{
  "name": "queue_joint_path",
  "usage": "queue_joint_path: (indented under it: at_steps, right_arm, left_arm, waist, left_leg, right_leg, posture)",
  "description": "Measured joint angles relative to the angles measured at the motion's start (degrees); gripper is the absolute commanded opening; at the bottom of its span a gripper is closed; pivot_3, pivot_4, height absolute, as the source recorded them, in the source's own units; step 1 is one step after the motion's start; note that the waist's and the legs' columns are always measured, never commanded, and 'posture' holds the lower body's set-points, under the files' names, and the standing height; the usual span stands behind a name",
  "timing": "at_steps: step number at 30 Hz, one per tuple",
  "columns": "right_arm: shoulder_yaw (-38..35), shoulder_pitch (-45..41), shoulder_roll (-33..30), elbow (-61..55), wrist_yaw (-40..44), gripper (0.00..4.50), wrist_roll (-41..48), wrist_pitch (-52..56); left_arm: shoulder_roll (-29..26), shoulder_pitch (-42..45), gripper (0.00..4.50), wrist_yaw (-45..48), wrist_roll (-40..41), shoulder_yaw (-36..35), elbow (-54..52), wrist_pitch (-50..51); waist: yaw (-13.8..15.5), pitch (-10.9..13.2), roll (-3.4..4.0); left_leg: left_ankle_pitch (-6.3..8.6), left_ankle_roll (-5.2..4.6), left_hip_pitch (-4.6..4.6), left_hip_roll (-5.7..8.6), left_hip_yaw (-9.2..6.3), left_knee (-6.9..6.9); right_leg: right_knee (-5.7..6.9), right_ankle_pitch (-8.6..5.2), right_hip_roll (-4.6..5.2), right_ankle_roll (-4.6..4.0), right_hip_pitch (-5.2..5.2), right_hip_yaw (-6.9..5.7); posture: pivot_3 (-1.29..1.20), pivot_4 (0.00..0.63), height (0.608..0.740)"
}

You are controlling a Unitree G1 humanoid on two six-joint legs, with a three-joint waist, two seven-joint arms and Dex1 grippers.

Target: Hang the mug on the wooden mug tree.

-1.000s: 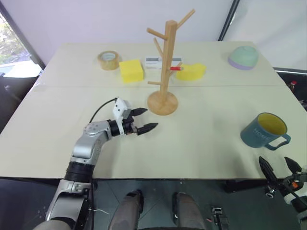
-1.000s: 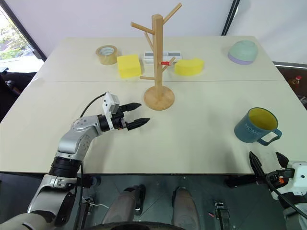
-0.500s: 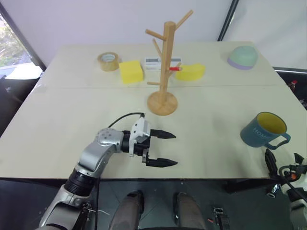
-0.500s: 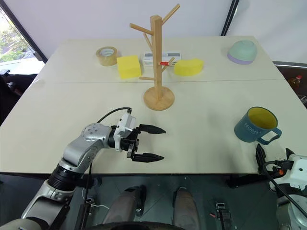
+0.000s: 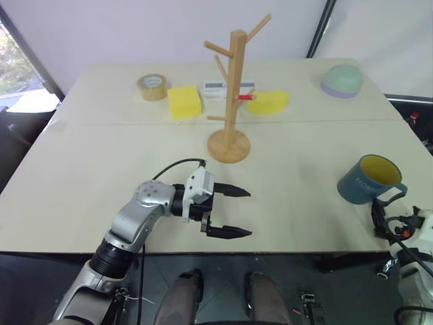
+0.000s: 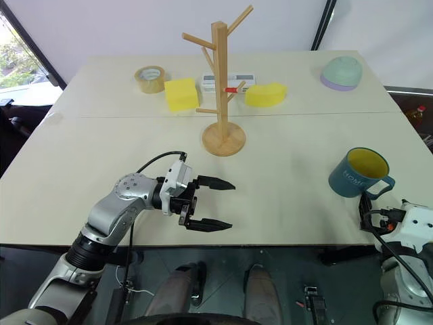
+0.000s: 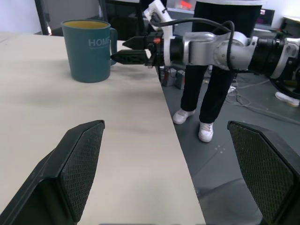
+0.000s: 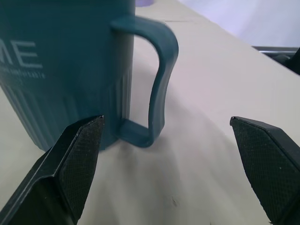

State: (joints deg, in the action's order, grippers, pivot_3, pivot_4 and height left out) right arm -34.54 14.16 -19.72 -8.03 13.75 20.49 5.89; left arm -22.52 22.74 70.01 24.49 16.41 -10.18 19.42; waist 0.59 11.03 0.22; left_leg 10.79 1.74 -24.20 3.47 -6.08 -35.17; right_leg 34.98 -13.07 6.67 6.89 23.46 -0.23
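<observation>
The right gripper [image 7: 123,50] stands wide open at the near right edge of the worktop [image 5: 101,169], its two black fingers level with the mug's handle [image 8: 157,79] and straddling it, one finger against the mug and pushing it slightly, which reads as an approach for a grasp on the loop. The mug [image 5: 371,179] sits upright near that right edge, teal-blue outside and yellow inside, handle turned toward the robot and white lettering on the side, so the handle is offered to the incoming fingers. The wooden mug tree [image 5: 231,95] stands well apart from it, toward the middle of the worktop, pegs bare. The left gripper [image 5: 237,212] hovers low over the near middle, also open and holding nothing, pointing toward the mug, probably parked out of the way.

Behind the tree lie a tape roll [image 5: 153,85], a yellow sponge [image 5: 185,101], a second yellow piece [image 5: 268,101] and a white box [image 5: 216,89] partly screened by the post. In the head views the right gripper is mostly in view near the picture edge. A person's legs [image 7: 206,93] show beyond the worktop, upper body cropped.
</observation>
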Motion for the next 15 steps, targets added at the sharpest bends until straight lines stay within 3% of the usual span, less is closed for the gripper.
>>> queue_joint_path:
  at_steps: [12, 15]
  right_arm:
    - [0.23, -4.08, -1.80, 3.32, -1.19, 4.46, -1.15, 0.64]
    - [0.24, -5.47, -2.46, 5.10, -1.15, 3.56, -1.23, 0.93]
  left_arm:
    - [-0.58, -0.06, 4.50, -1.53, -0.02, -0.01, -0.12, 0.00]
    - [-0.74, -0.15, 4.50, -2.00, -0.02, -0.01, -0.52, 0.01]
  waist:
    - [-0.05, 0.00, 0.00]
    - [-0.08, 0.00, 0.00]
  left_leg:
    - [0.00, 0.00, 0.01, 0.00, 0.01, 0.00]
    - [0.00, -0.01, 0.01, 0.00, 0.02, 0.00]
  right_leg:
    - [0.01, -0.01, -0.02, 0.02, 0.00, 0.00]
    - [0.01, 0.02, -0.02, -0.04, 0.00, 0.00]
  posture:
    - [0.00, 0.150, 0.740]
    - [0.00, 0.150, 0.740]
